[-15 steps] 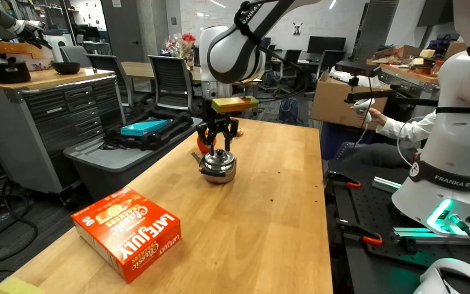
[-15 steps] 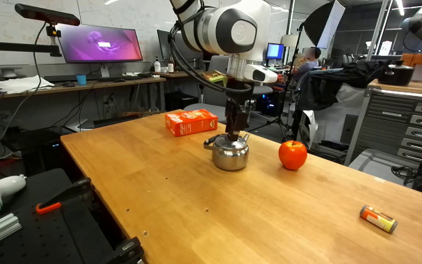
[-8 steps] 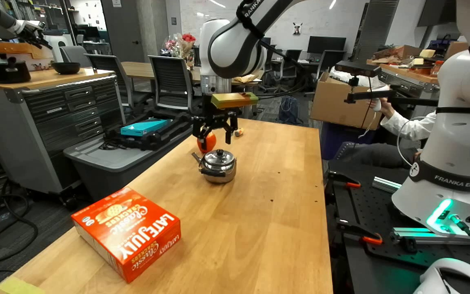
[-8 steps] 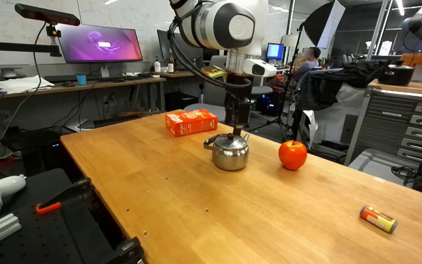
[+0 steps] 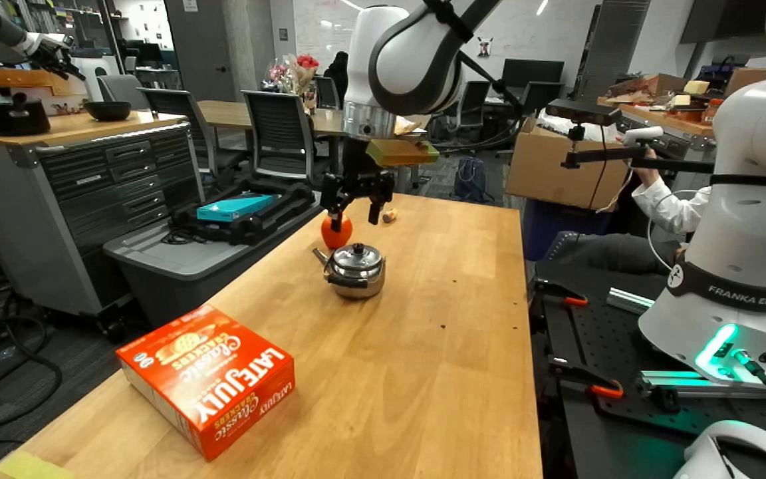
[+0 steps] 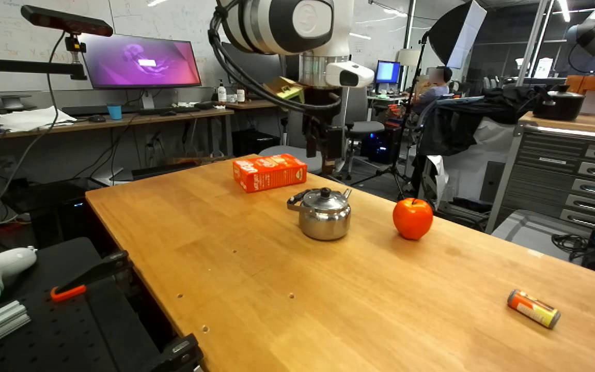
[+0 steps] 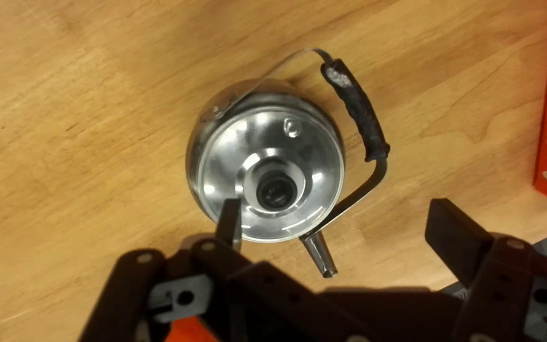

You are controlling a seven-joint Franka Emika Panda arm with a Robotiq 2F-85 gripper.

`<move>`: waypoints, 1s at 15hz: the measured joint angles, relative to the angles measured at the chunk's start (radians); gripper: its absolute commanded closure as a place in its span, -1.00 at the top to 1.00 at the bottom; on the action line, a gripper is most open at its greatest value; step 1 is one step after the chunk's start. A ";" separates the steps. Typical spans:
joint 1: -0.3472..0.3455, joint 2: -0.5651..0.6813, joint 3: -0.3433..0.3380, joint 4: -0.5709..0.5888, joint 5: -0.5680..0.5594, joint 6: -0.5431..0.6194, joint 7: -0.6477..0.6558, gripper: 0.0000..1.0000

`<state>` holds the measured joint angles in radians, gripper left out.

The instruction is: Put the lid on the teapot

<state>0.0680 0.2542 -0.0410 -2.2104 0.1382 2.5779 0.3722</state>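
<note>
- Can see the lid (image 7: 266, 164) resting on top of the teapot (image 6: 324, 223), with shiny round face and black knob (image 7: 277, 191) upward.
- Spread wide at the claw (image 5: 355, 221), with a broad gap between the fingers (image 7: 458, 242) in the wrist view.
- Hanging over the teapot with fingers turned down, apart from both lid and pot in both exterior views; crossing the lid's rim with one finger in the wrist view, by line of sight.
- Find the teapot upright on the table (image 5: 423, 386), set in from the long edge opposite the arm's base (image 5: 709, 313).
- Pointing toward that long edge with the spout (image 7: 318, 251); tipped over sideways at the handle (image 7: 358, 111), toward the cracker box (image 6: 269, 173).
- Find this box lying flat by the same long edge, near the table's far corner in an exterior view.
- Note the red apple (image 6: 412, 218) close to that long edge as well, across the teapot from the box and apart from both.
- Note a small orange-and-yellow tube (image 5: 389, 215) lying on its side, toward the far short edge in an exterior view.
- Find a yellow strip (image 5: 34, 466) at the table's left edge, partly cut off in an exterior view.
</note>
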 measured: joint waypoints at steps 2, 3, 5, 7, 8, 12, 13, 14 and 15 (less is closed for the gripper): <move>0.000 -0.045 0.012 -0.068 0.000 0.048 -0.035 1.00; 0.000 -0.067 0.016 -0.102 0.000 0.067 -0.054 1.00; 0.000 -0.108 0.019 -0.163 0.000 0.093 -0.090 1.00; -0.003 -0.145 0.019 -0.215 0.000 0.101 -0.128 1.00; -0.007 -0.163 0.019 -0.238 0.000 0.101 -0.146 1.00; -0.028 -0.217 0.019 -0.311 0.040 0.100 -0.253 1.00; -0.035 -0.227 0.019 -0.325 0.074 0.092 -0.300 1.00; -0.041 -0.235 0.019 -0.338 0.108 0.079 -0.347 1.00; -0.048 -0.239 0.018 -0.348 0.130 0.065 -0.383 1.00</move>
<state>0.0201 0.0149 -0.0229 -2.5588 0.2685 2.6433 -0.0105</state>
